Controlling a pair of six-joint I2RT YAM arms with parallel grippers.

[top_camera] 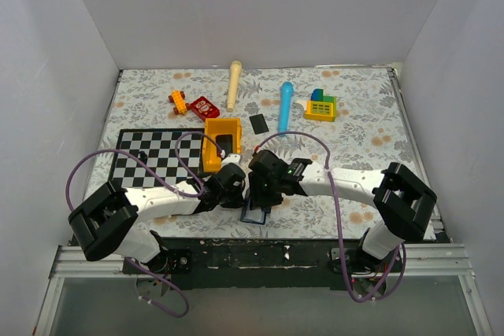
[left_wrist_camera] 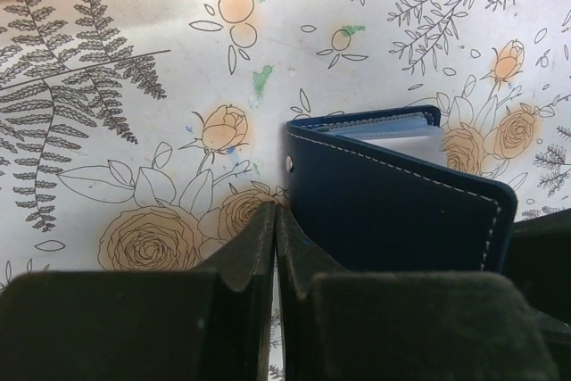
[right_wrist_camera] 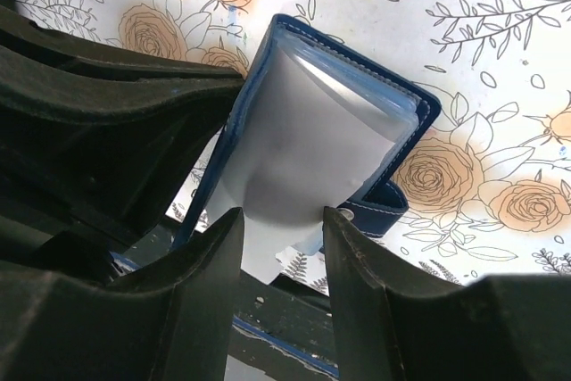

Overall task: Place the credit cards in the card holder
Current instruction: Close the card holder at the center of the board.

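Observation:
The card holder (top_camera: 256,213) (left_wrist_camera: 393,202) (right_wrist_camera: 412,106), dark navy, lies opened at the table's front edge between both arms. One pale, shiny credit card (right_wrist_camera: 303,131) sits in its clear pocket, its lower end sticking out toward my right gripper (right_wrist_camera: 281,220) (top_camera: 264,190). That gripper is open, a fingertip on each side of the card's end. My left gripper (left_wrist_camera: 275,213) (top_camera: 236,186) is shut with nothing between its fingers, resting at the holder's left edge near the silver stud (left_wrist_camera: 289,163). A second black credit card (top_camera: 258,123) lies farther back on the cloth.
A yellow bin (top_camera: 222,143) stands just behind the grippers, a checkerboard (top_camera: 153,155) to its left. Along the back lie a cream stick (top_camera: 234,83), a blue cylinder (top_camera: 285,105), toy blocks (top_camera: 321,105) and a red piece (top_camera: 205,106). The table's black front edge (top_camera: 260,245) is directly below the holder.

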